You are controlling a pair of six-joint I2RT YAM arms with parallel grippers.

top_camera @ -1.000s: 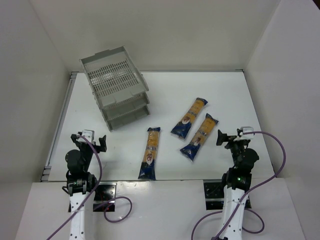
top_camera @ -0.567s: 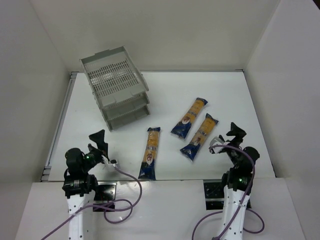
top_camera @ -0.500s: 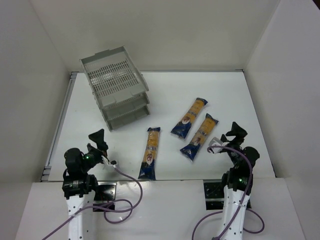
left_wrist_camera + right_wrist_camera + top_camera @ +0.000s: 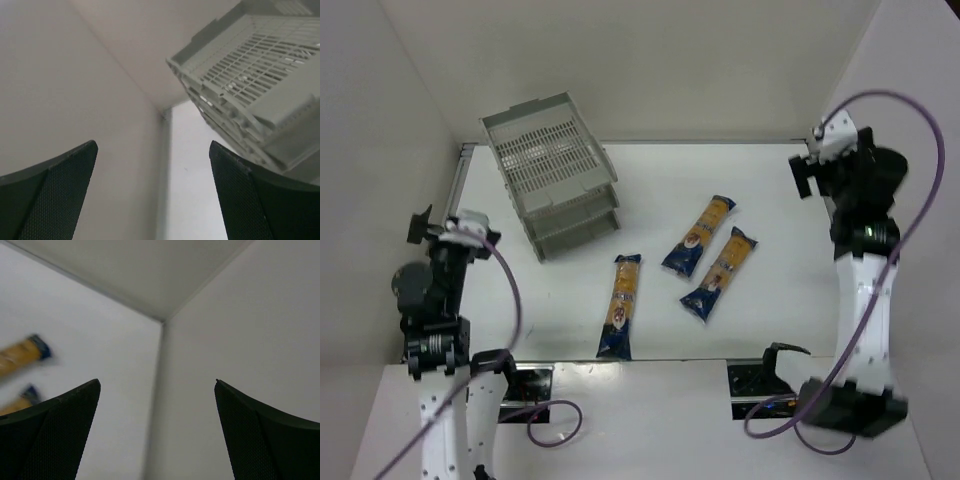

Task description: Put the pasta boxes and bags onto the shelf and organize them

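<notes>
Left gripper (image 4: pixel 152 145) and right gripper (image 4: pixel 157 382) both show fingers spread wide, empty, high above the table (image 4: pixel 780 200). Three pasta bags (image 4: pixel 622 305) lie mid-table, none on the tray shelf (image 4: pixel 552 170). Advised grasp: across one bag's narrow middle, kept level against sagging.

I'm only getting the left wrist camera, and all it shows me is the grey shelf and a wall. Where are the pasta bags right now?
Observer: None is shelved; all three lie on the table, right of the shelf.
Operator: Which is nearest my arm?
Observer: The lone bag, pointing roughly front to back; the middle bag and right bag lie slanted side by side farther right.
Operator: Is the right gripper free?
Observer: Yes, the right gripper is open and empty, up near the far right corner.
</notes>
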